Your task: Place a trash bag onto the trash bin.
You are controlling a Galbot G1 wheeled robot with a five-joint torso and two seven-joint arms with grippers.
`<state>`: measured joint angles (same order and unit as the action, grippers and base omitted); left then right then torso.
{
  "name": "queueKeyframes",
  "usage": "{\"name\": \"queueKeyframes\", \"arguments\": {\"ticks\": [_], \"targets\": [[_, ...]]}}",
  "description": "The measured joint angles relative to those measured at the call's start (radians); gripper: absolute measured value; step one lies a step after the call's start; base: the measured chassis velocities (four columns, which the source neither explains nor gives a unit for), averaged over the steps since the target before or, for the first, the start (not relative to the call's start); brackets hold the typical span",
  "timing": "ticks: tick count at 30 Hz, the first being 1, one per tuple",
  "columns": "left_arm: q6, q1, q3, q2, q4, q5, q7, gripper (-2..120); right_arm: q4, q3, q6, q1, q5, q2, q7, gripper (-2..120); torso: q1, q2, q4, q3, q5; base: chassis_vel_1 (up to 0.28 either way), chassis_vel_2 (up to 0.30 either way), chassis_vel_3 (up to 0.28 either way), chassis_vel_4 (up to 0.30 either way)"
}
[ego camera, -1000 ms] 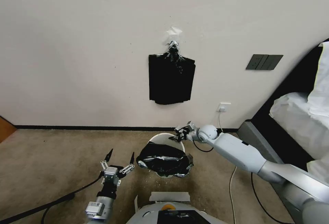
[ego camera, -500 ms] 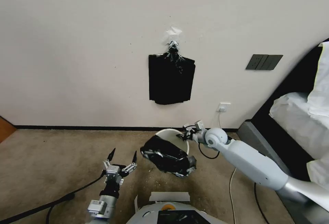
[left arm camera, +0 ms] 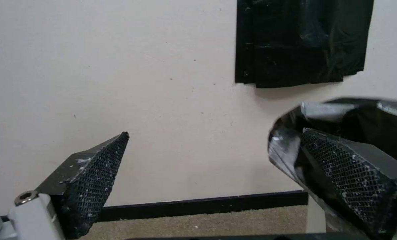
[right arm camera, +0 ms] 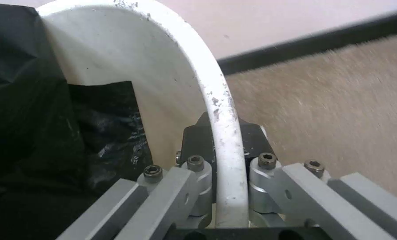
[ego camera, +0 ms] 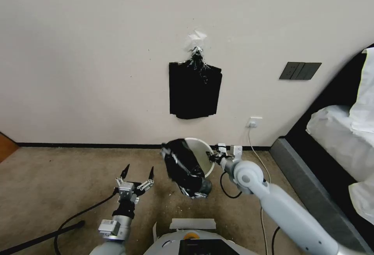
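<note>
Above the carpet (ego camera: 58, 177), right gripper (ego camera: 213, 156) fingers clamped on tilted trash bin (ego camera: 200, 149) rim, left gripper (ego camera: 137, 172) fingers wide.

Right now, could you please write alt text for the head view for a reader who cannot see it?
The right gripper grips the rim of the tilted trash bin, held off the carpet with the trash bag draped over one side. The open left gripper hovers beside it, below a stack of black bags on the wall.
</note>
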<state>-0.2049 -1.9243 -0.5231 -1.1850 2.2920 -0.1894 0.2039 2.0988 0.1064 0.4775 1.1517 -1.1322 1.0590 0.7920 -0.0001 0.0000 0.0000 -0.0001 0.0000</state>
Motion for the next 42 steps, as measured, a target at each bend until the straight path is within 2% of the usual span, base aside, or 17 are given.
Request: {"name": "queueKeyframes", "arguments": {"ticks": [8, 22, 24, 26, 28, 30, 32, 33, 37, 38, 41, 42], "targets": [[0.003, -0.003, -0.023, 0.0, 0.004, -0.023, 0.001, 100, -0.021, -0.02, -0.025, 0.114, 0.149, 0.109, -0.01, 3, 0.0, 0.0, 0.0, 0.0, -0.0002, 0.0, 0.0, 0.0, 0.0], [-0.004, -0.026, -0.012, -0.017, 0.009, -0.015, -0.001, 100, -0.087, -0.034, -0.052, 0.128, 0.21, 0.142, -0.056, 3, 0.0, 0.0, 0.0001, 0.0, 0.0, 0.0, 0.0, 0.0, 0.0], [-0.005, -0.031, -0.01, -0.018, 0.009, -0.014, -0.001, 100, -0.095, -0.032, -0.053, 0.124, 0.22, 0.137, -0.07, 12, 0.0, 0.0, 0.0001, 0.0, 0.0001, 0.0, 0.0, 0.0, 0.0], [-0.006, -0.033, -0.009, -0.018, 0.009, -0.014, -0.001, 100, -0.097, -0.031, -0.053, 0.124, 0.227, 0.133, -0.076, 15, 0.0, 0.0, 0.0, 0.0, 0.0, 0.0, 0.0, 0.0, 0.0], [-0.008, -0.036, -0.008, -0.018, 0.009, -0.014, -0.001, 100, -0.097, -0.031, -0.053, 0.126, 0.243, 0.124, -0.087, 25, 0.0, 0.0, 0.0, 0.0, 0.0002, 0.0, 0.0, 0.0, 0.0], [-0.008, -0.037, -0.007, -0.019, 0.009, -0.014, -0.001, 100, -0.095, -0.031, -0.053, 0.128, 0.249, 0.121, -0.09, 26, 0.0, 0.0, 0.0, 0.0, 0.0002, 0.0, 0.0, 0.0, 0.0], [-0.009, -0.038, -0.001, -0.02, 0.01, -0.014, -0.001, 100, -0.063, -0.031, -0.043, 0.137, 0.285, 0.091, -0.106, 38, 0.0, 0.0, -0.0001, 0.0, 0.0, 0.0, 0.0, 0.0, 0.0], [-0.009, -0.038, -0.001, -0.02, 0.01, -0.014, -0.001, 100, -0.063, -0.031, -0.043, 0.137, 0.285, 0.091, -0.106, 38, 0.0, 0.0, -0.0001, 0.0, 0.0, 0.0, 0.0, 0.0, 0.0], [-0.009, -0.036, 0.004, -0.021, 0.011, -0.013, -0.001, 100, 0.067, -0.023, 0.021, 0.152, 0.355, -0.01, -0.135, 60, 0.0, 0.0, 0.0, 0.0, 0.0003, 0.0, 0.0, 0.0, 0.0], [-0.009, -0.036, 0.004, -0.021, 0.011, -0.013, -0.001, 100, 0.067, -0.023, 0.021, 0.152, 0.355, -0.01, -0.135, 60, 0.0, 0.0, 0.0, 0.0, 0.0003, 0.0, 0.0, 0.0, 0.0], [-0.008, -0.031, 0.008, -0.02, 0.006, -0.013, 0.0, 100, 0.161, -0.022, 0.072, 0.153, 0.442, -0.101, -0.237, 73, 0.0, 0.0, -0.0002, 0.0, 0.0, 0.0, 0.0, 0.0, 0.0], [-0.008, -0.031, 0.008, -0.02, 0.006, -0.013, 0.0, 100, 0.161, -0.022, 0.072, 0.153, 0.442, -0.101, -0.237, 73, 0.0, 0.0, -0.0002, 0.0, 0.0, 0.0, 0.0, 0.0, 0.0]]}}
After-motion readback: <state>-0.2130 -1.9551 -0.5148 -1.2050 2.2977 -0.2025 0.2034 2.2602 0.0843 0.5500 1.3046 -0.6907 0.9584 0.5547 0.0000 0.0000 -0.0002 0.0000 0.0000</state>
